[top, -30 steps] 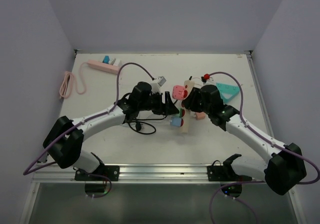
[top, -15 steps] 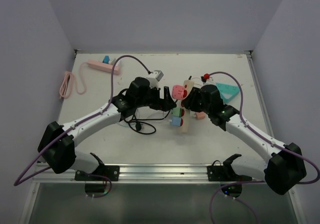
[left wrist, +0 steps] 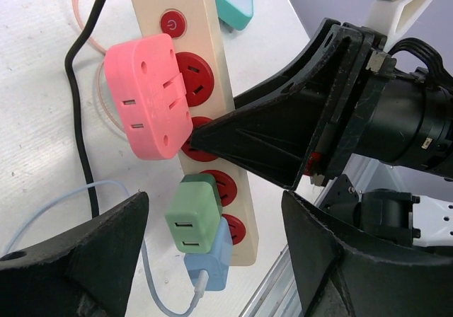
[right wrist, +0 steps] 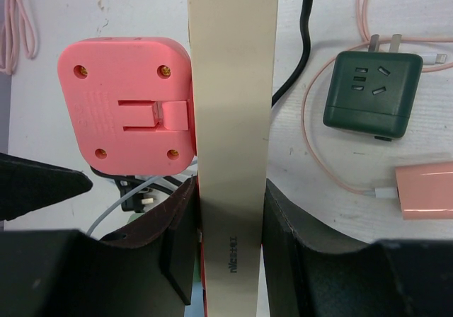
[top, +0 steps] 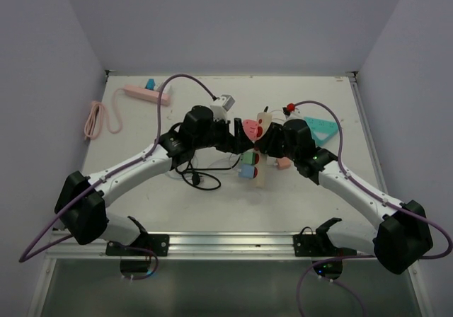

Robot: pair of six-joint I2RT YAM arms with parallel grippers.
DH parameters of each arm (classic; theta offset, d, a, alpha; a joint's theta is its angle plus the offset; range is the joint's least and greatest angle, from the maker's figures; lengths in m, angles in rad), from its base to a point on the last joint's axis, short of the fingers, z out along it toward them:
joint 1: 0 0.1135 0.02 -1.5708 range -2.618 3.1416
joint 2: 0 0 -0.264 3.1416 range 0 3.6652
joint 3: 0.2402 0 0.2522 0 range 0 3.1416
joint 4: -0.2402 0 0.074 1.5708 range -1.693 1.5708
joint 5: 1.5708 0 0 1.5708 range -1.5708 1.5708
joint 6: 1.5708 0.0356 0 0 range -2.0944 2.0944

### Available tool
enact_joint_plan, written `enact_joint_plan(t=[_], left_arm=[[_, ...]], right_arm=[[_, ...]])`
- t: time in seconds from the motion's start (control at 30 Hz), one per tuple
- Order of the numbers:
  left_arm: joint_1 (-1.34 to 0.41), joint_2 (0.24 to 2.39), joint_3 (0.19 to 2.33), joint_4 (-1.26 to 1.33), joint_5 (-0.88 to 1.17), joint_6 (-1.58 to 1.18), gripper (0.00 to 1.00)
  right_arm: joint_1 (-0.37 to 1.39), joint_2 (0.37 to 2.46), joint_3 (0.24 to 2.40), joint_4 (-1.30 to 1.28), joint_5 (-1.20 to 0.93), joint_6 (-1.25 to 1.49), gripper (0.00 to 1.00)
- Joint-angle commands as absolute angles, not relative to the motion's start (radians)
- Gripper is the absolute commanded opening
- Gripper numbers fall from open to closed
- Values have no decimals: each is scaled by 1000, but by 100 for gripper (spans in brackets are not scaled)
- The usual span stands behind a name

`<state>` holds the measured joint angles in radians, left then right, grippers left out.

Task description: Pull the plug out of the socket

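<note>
Two robot arms meet over the middle of a white worktop (top: 212, 204), seen from above and from each wrist.

The right end effector (right wrist: 230, 233) is closed across the thickness of a cream power strip (left wrist: 191, 6). One finger presses the socket face and the other the back, so the strip is clamped between them.

A pink plug (left wrist: 145, 98), a chunky square adapter, sits on the strip just ahead of the right end effector's fingertips. It is pushed against the red sockets near the switch end and overhangs one long edge of the strip. Which socket it occupies cannot be told.

The left end effector (top: 237, 139) faces the right one from the other side of the strip. Its jaws stand wide apart and hold nothing. The pink plug lies just ahead of it, in line with the gap between its fingers and touching neither.

Nearer the left end effector's fingers, a green adapter (left wrist: 192, 214) and a blue adapter (left wrist: 209, 264) are plugged into the strip side by side. A pale cable leaves the blue one.

Beside the right end effector, on the side away from the pink plug, a dark green adapter (right wrist: 371, 94) lies on the worktop, prongs showing. A black cable (right wrist: 304, 41) runs past it.

Well beyond the left end effector, at the far corner, lie a pink power strip (top: 145, 94) and a coiled pink cable (top: 95, 119).
</note>
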<state>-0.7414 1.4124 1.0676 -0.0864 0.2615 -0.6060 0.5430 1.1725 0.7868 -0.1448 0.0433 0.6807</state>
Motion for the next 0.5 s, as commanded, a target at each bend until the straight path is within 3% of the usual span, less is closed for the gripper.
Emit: enact_joint_plan(t=[0.0, 0.47], left_arm=[[-747, 1431, 1058, -18, 284, -647, 78], [-755, 1502, 1006, 6, 353, -698, 69]], right_arm=[[546, 1158, 853, -35, 17, 698, 0], [546, 1151, 853, -18, 25, 706, 0]])
